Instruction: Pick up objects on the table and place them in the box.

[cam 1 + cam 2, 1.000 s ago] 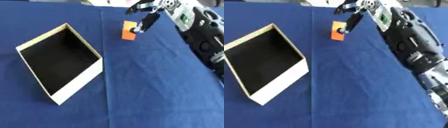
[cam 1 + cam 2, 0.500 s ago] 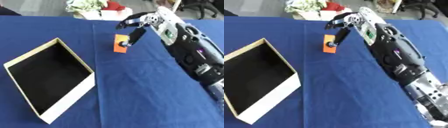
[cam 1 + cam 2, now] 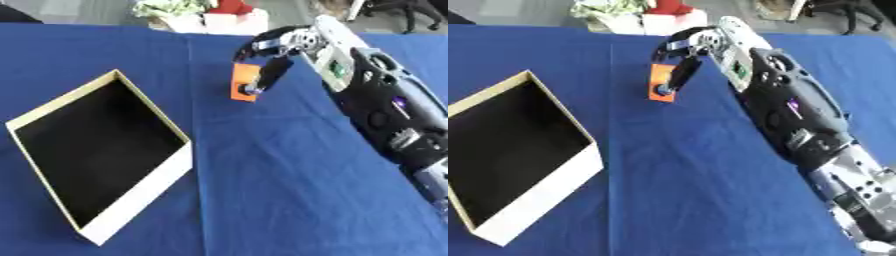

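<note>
An open cardboard box [image 3: 147,169] with a dark inside lies on the blue table at the left. A small orange block [image 3: 241,85] stands to the right of the box's far corner. My right hand [image 3: 276,46] reaches in from the right on its black arm. One finger lies down across the block's right side, and the other fingers curl over its top. The block rests on the cloth. My left hand shows in neither view.
Beyond the table's far edge stand white and red things with greenery [image 3: 210,15], and dark chair legs [image 3: 842,12] show at the upper right. The blue tablecloth [image 3: 289,200] runs bare to the near edge.
The whole picture has shifted down and to the left, so the camera has moved. The block keeps its place relative to the box, but the hand has come down closer to the block.
</note>
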You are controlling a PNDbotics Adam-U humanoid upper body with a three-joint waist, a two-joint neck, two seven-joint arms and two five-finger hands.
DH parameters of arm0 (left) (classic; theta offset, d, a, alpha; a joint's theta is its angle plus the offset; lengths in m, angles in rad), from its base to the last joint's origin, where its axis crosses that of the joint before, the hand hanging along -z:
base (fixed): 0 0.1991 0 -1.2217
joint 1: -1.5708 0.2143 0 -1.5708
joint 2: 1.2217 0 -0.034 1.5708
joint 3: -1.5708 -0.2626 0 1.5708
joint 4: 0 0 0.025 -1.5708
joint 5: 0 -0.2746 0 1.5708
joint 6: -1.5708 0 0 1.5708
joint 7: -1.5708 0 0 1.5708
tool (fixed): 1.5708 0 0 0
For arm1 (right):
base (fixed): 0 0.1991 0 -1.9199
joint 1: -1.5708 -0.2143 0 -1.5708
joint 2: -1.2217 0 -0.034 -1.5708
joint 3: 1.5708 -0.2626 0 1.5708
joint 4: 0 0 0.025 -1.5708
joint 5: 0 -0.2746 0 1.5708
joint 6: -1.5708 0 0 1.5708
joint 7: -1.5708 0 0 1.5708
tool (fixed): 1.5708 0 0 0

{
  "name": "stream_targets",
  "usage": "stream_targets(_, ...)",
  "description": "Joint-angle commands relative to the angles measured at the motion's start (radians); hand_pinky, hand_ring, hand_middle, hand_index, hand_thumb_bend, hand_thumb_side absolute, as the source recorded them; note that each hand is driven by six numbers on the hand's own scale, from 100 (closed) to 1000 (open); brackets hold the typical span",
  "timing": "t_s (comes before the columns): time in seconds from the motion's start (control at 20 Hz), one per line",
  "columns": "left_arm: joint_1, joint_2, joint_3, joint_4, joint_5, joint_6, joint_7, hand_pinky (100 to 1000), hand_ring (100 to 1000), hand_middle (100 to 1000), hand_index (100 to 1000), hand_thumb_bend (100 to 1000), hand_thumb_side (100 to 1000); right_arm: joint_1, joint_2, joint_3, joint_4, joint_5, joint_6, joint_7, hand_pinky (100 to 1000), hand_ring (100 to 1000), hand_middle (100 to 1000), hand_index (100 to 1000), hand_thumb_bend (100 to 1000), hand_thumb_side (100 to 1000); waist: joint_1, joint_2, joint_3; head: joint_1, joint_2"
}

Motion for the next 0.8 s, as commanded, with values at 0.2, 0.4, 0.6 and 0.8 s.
stream_targets(0.2,-0.007,0.005,0.001,-0.018,0.007,-0.001,-0.006,468,481,526,685,100,672,-0.017,-0.012,-0.027,0.008,0.032,0.023,-0.033,968,1000,910,1000,276,465,0.003,-0.015,0.006,-0.002,-0.008)
stream_targets(0.4,-0.008,0.004,0.000,-0.018,0.007,0.001,-0.010,468,480,526,684,100,675,-0.013,-0.007,-0.035,0.013,0.028,0.031,-0.055,937,979,741,920,195,484,0.005,-0.013,0.008,-0.004,-0.008)
stream_targets(0.6,-0.006,0.002,-0.001,-0.018,0.006,0.003,-0.013,469,480,526,683,100,676,-0.017,-0.008,-0.035,-0.008,0.004,0.047,-0.095,881,896,530,750,100,317,0.006,-0.013,0.007,-0.003,-0.005)
stream_targets(0.8,-0.005,0.001,-0.001,-0.018,0.007,0.004,-0.019,469,480,526,681,100,671,-0.022,-0.004,-0.024,-0.028,-0.019,0.076,-0.135,831,827,464,641,100,100,0.006,-0.016,0.005,-0.003,-0.002)
